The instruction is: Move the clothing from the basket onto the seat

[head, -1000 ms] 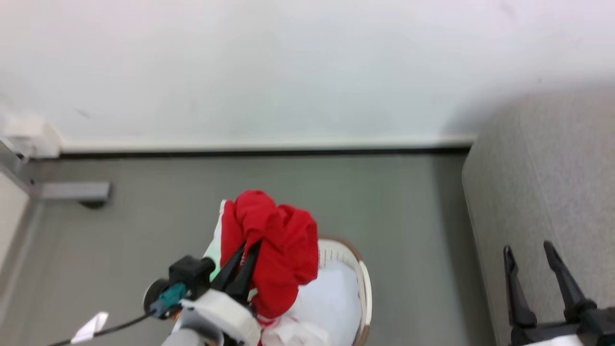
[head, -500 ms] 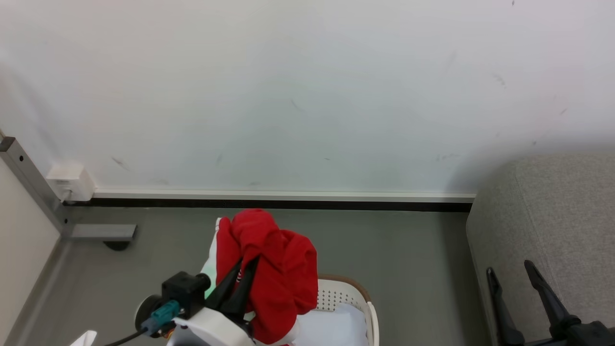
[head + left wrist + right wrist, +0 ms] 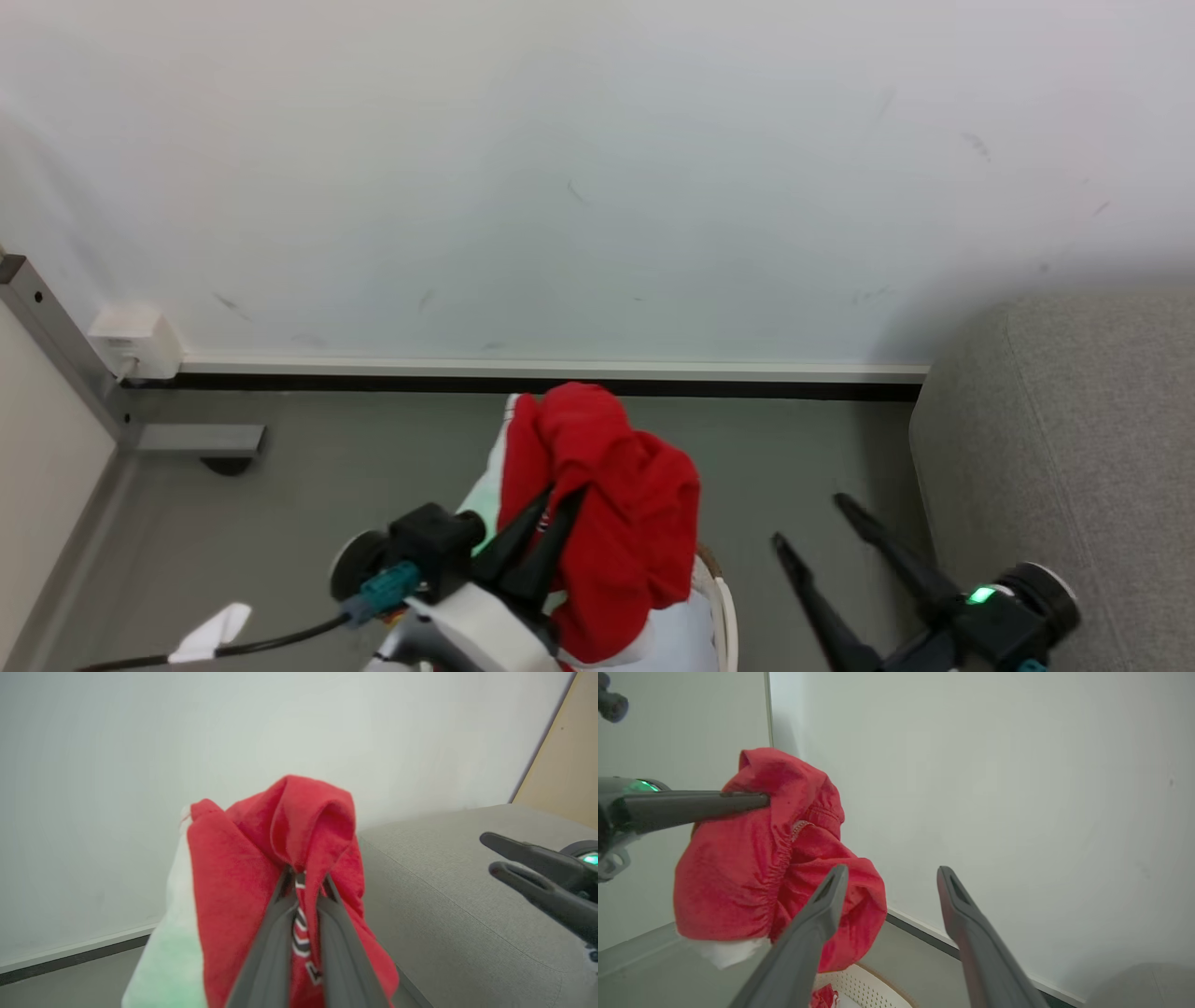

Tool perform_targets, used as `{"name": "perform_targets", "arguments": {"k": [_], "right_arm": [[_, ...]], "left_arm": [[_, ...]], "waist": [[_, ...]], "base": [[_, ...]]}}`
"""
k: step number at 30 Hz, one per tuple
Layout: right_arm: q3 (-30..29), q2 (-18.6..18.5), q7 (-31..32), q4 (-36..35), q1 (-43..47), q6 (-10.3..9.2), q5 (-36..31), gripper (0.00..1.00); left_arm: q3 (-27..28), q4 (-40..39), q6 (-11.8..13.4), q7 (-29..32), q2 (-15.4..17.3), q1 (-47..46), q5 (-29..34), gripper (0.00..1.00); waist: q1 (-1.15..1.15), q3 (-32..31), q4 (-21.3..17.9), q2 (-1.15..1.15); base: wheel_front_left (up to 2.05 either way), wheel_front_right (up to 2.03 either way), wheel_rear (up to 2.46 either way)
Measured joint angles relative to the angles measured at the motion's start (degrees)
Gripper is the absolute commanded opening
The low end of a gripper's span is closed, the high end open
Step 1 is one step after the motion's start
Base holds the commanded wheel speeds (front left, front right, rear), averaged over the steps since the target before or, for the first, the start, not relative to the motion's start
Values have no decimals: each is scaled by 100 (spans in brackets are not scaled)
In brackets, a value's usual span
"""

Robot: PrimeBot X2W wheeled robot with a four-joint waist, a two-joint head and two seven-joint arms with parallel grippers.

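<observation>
1. Your left gripper (image 3: 563, 495) is clamping the soft bright red sports garment (image 3: 625, 504) with white trim. Its two long dark fingers are drawn narrow on a fold of the cloth, and the left wrist view is showing a striped band caught between them (image 3: 306, 875).
2. The red sports garment is hanging bunched in the air from those fingers, above the oval cream-white perforated plastic basket (image 3: 724, 611) with the brown rim. Only the basket's edge is peeking out beneath the cloth at the bottom of the head view.
3. In the right wrist view, a scrap of red fabric (image 3: 825, 996) is lying inside the basket, below the hanging bundle.
4. Your right gripper (image 3: 808, 520) is standing wide and gripping nothing. It is hovering over the grey floor (image 3: 373, 467) between the basket and the sofa, with its fingers angled toward the garment.
5. The large light grey fabric-upholstered sofa seat (image 3: 1074, 448) is sitting on your right, and the lifted garment is hanging apart from it.
6. The white wall (image 3: 597, 187) is rising behind everything.
</observation>
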Motion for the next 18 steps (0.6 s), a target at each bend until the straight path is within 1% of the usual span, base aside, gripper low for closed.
{"name": "perform_targets", "arguments": {"k": [3, 7, 12, 15, 18], "right_arm": [[600, -155, 0, 42, -337, 0, 204, 100], [1201, -272, 0, 134, -746, 1, 424, 100], [1540, -352, 0, 297, -1076, 0, 643, 100], [1757, -402, 0, 420, -1189, 0, 739, 100], [2070, -441, 0, 534, -1231, 0, 964, 100]], "left_arm": [[-250, -41, -77, 63, -79, -148, 34, 0], [-617, -59, -156, 92, -208, -327, 55, 0], [-982, -89, -197, 134, -319, -444, 36, 0], [-1161, -132, -222, 151, -350, -471, -86, 0], [-1335, -169, -230, 192, -348, -472, -363, 0]], "waist": [[0, 46, -9, 0], [0, 85, -26, 0], [0, 96, -53, 0], [0, 86, -67, 0], [0, 56, -78, 0]], "base": [[0, 0, 0], [0, 0, 0], [0, 0, 0], [0, 0, 0], [0, 0, 0]]}}
